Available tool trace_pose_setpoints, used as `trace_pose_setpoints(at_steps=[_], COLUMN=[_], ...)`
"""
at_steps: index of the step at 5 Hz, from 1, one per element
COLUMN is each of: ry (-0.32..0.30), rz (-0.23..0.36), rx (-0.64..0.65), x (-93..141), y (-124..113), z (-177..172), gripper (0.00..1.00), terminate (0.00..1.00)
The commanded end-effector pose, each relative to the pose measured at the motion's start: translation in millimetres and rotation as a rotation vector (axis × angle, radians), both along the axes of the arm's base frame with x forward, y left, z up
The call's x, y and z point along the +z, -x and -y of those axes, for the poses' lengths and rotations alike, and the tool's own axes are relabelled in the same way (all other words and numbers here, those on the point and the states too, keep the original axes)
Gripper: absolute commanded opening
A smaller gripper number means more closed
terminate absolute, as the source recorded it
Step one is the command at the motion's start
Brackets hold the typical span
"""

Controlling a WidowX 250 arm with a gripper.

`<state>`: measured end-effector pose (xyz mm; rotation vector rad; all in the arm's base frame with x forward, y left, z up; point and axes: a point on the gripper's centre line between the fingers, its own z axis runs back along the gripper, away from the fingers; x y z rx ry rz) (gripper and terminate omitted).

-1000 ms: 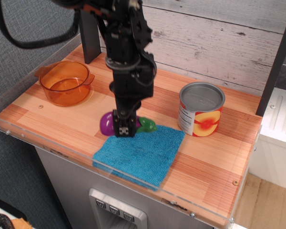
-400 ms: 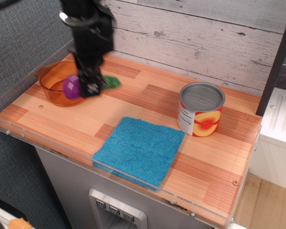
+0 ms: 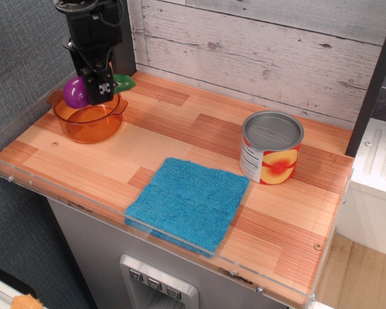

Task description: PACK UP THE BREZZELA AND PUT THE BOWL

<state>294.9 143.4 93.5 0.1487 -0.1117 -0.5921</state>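
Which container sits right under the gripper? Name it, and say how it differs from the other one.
The orange bowl at the far left, open-topped and translucent, below the gripper holding the eggplant. The tin can stands lidded on the right.

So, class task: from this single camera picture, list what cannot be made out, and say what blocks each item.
- Middle of the eggplant: covered by the tool.
- Tool's fingertips: dark against the body, so the exact grip is unclear.
- Arm above the tool: cut off by the top edge.
- Can label text: too small.
- Bowl far rim: behind the tool.
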Motion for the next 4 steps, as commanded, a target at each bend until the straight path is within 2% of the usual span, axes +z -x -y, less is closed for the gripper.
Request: trace_pose_setpoints(at_steps=[1,4], ry=[0.044,0.128], rz=[0.063,0.090], rx=[0.011,0.019], x=[-7.3,-37.3], y=[-14.2,-18.9], z=[-37.6,-47.4], gripper=[0.00,0.00], terminate=[0.00,0.00])
